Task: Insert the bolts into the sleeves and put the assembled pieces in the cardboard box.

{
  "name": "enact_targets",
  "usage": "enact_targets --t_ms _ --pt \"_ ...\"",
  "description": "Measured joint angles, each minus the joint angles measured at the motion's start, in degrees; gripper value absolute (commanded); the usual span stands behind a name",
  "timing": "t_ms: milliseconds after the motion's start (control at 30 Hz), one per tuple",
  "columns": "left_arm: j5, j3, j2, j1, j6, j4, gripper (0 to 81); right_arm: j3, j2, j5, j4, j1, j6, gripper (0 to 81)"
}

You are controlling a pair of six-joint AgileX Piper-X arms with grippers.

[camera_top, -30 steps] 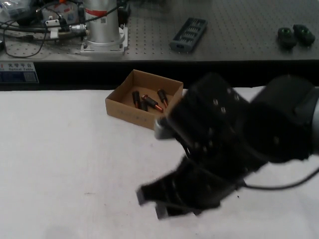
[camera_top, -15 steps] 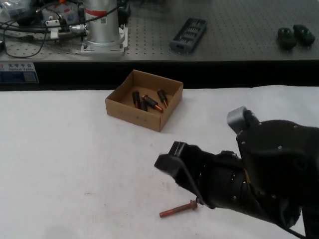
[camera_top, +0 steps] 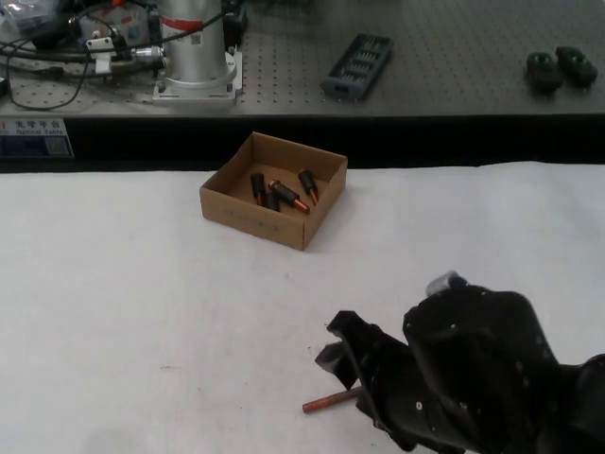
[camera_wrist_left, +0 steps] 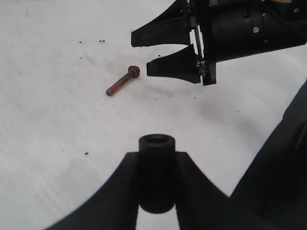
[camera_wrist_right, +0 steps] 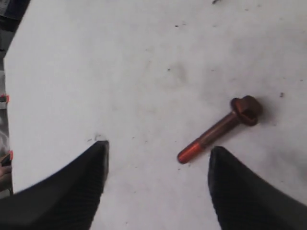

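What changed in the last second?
The right claw, open, dropped a little and now sits low by the bolt. Nothing was gripped or released. The bolt, the cardboard box and the pieces inside it stayed put. The left claw grips a sleeve.

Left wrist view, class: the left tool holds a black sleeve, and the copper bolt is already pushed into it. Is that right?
No. The left tool does hold the black sleeve, but the copper bolt lies loose on the white cloth, apart from it; the left wrist view shows this.
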Motion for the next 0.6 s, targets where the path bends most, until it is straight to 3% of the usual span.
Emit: enact_targets --t_ms 100,200,600 --pt "0.0 0.0 0.0 0.0 0.0 0.3 0.7 0.0 1.9 0.0 -0.5 -0.7 1.1 68.6" --pt "0.0 0.0 0.0 0.0 0.0 0.3 0.7 0.0 1.9 -0.4 -0.8 -1.1 1.4 73.6" --pt "0.0 0.0 0.0 0.0 0.0 0.4 0.7 0.0 1.9 1.1 -1.0 -4.1 2.0 73.6"
